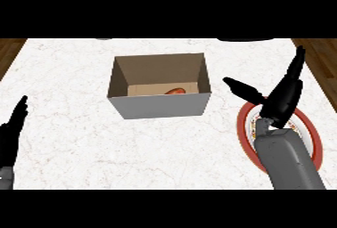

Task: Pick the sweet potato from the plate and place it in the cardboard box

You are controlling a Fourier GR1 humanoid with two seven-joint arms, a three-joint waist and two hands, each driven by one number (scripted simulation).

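Observation:
An orange sweet potato (175,91) lies inside the open cardboard box (160,106), low against its near wall; only a small part of it shows. To the right, a red-rimmed white plate (248,116) sits on the counter, mostly covered by my right forearm. Above that plate my right hand (283,95) is open, fingers straight and pointing away, thumb spread toward the box, holding nothing. At the lower left edge my left hand (11,129) rests open, fingers up.
The white marble counter (79,142) spans the view, with wooden floor (10,51) showing at both far corners. A dark object (247,39) is cut off by the far edge at upper right.

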